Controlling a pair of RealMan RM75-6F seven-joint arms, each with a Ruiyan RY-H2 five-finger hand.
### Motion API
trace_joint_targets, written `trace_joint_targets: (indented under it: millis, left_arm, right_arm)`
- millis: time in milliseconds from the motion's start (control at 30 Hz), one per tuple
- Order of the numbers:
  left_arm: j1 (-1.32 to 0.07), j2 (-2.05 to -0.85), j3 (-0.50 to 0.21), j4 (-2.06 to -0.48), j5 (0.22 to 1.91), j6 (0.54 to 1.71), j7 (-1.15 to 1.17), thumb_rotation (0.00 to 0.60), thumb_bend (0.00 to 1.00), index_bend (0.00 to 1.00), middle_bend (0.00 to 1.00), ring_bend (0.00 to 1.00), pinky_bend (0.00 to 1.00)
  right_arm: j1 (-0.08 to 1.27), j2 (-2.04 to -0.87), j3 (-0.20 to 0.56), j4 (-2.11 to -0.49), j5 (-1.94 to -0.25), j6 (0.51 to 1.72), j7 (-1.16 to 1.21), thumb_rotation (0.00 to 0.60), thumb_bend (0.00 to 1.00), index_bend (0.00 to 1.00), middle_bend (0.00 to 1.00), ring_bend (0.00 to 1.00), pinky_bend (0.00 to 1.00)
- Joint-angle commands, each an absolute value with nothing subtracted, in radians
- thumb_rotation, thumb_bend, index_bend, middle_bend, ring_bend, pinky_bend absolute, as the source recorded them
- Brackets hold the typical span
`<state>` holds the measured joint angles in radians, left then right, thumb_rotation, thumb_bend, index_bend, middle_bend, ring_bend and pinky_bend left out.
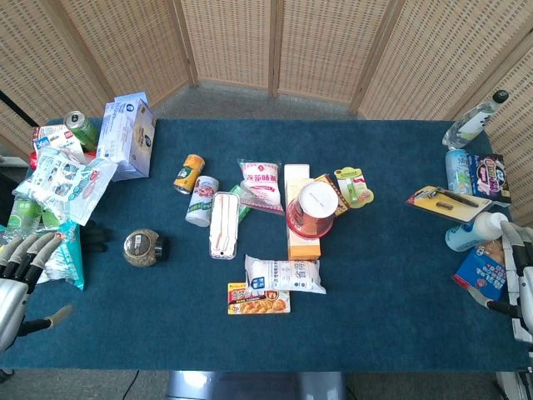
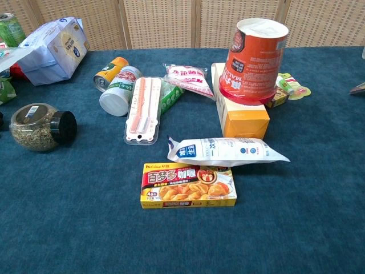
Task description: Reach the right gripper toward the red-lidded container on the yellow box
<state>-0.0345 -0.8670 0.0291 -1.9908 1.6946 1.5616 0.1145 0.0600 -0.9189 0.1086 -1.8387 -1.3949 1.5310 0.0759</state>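
At the far left edge of the head view the left hand (image 1: 18, 271) is seen low beside the worktop (image 1: 391, 325), its fingers spread and nothing held; it appears to be parked clear of the goods because the task gives it no part. Just right of it a round jar with a black lid (image 1: 141, 247) lies on its side, and further in a long flat white pack (image 1: 223, 223) is laid lengthwise.

In the middle of the worktop the yellow box (image 2: 245, 117) lies flat, and on it the red-lidded container (image 2: 254, 60) is stood upside down, its red lid (image 2: 244, 96) pressed to the box top and its pale base turned upward. The box serves as a raised stand, so the container sits above its neighbours and, it is judged, can be approached from the side with less clutter in the way. The container is a tapered cup, wider at the lid end as it stands, wrapped in orange-red print with white lettering that is inverted. A white pouch (image 2: 225, 151) and a yellow curry box (image 2: 188, 185) lie in front of it.

At the right edge the right hand (image 1: 518, 279) is only partly shown, well apart from the container, beside a white bottle (image 1: 476, 232) and a blue packet (image 1: 483, 271). Whether its fingers are spread or curled cannot be told. The reach is judged not yet begun.
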Motion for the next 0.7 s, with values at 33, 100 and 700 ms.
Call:
trace_joint_targets:
  millis: [33,100,700]
  left_arm:
    - [-0.034,-0.866,0.029,-1.990,1.695,1.562,0.113,0.600,0.00,0.00,0.00,0.00,0.00]
    - [-0.034,-0.865,0.028,-1.990,1.694,1.562,0.112,0.600,0.00,0.00,0.00,0.00,0.00]
    - [-0.020,-0.868,0.020,-1.995,1.677,1.580,0.138,0.600,0.00,0.00,0.00,0.00,0.00]
  right_arm:
    - [0.059,-0.919,0.109,-1.838,-1.395,1.527,0.076,0.600,0.00,0.00,0.00,0.00,0.00]
    - [0.059,-0.920,0.109,-1.838,-1.395,1.523,0.077,0.600,0.00,0.00,0.00,0.00,0.00]
    - [0.362,-0.860,0.266,-1.976,-1.213,1.129,-0.011,0.600,0.00,0.00,0.00,0.00,0.00]
